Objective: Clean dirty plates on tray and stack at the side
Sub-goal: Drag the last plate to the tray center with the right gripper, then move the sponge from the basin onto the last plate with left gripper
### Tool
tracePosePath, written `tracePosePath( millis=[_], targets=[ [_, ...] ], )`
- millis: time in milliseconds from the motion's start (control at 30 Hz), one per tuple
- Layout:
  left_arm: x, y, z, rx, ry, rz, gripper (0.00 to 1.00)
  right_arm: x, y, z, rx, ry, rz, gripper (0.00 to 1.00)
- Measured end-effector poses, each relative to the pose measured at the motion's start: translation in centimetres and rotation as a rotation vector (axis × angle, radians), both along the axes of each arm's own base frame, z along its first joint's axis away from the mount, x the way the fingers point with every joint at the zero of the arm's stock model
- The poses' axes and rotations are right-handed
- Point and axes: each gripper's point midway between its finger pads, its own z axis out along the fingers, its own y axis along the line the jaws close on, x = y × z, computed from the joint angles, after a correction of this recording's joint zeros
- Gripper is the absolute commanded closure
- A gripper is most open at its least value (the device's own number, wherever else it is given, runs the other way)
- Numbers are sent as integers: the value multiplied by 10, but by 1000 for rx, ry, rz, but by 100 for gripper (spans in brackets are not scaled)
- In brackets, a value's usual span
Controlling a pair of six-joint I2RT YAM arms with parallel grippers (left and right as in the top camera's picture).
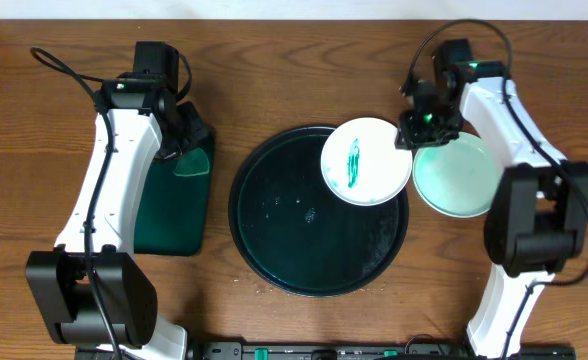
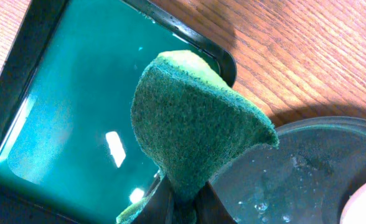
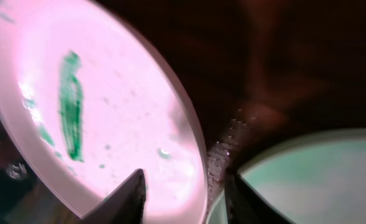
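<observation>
A white plate (image 1: 366, 160) with a green smear at its centre lies across the upper right rim of the round black tray (image 1: 274, 240). My right gripper (image 1: 414, 130) is at that plate's right edge. In the right wrist view the jaws stand apart astride the rim of the smeared plate (image 3: 108, 124), one finger over it and one beyond it; the gripper (image 3: 186, 180) is open. A pale mint plate (image 1: 456, 177) rests on the table just to the right. My left gripper (image 2: 183, 186) is shut on a green sponge (image 2: 195, 124), above the corner of the rectangular tray.
The rectangular dark green tray (image 1: 174, 215) lies left of the black tray, with shiny liquid showing on it in the left wrist view (image 2: 65, 106). Water droplets dot the black tray's floor (image 2: 307, 162). Both arm bases stand at the table's near edge.
</observation>
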Motion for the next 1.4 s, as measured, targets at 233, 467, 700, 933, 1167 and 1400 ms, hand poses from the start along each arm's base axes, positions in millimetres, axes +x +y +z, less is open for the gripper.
tracePosePath(
  millis=[233, 467, 700, 933, 1167, 1400],
  targets=[
    [0, 0, 0, 0, 0, 0, 93, -8, 1, -13, -10, 50, 12, 99],
    [0, 0, 0, 0, 0, 0, 93, -12, 11, -11, -24, 69, -17, 99],
    [-1, 0, 0, 0, 5, 0, 93, -33, 78, 22, -20, -6, 130, 99],
    [-4, 0, -1, 0, 16, 0, 93, -61, 116, 11, -81, 21, 261, 90],
    [-5, 0, -1, 1, 21, 0, 93, -61, 108, 2, -115, 50, 237, 65],
    [-5, 0, -1, 1, 21, 0, 93, -64, 105, -3, -126, 97, 63, 67]
  ],
)
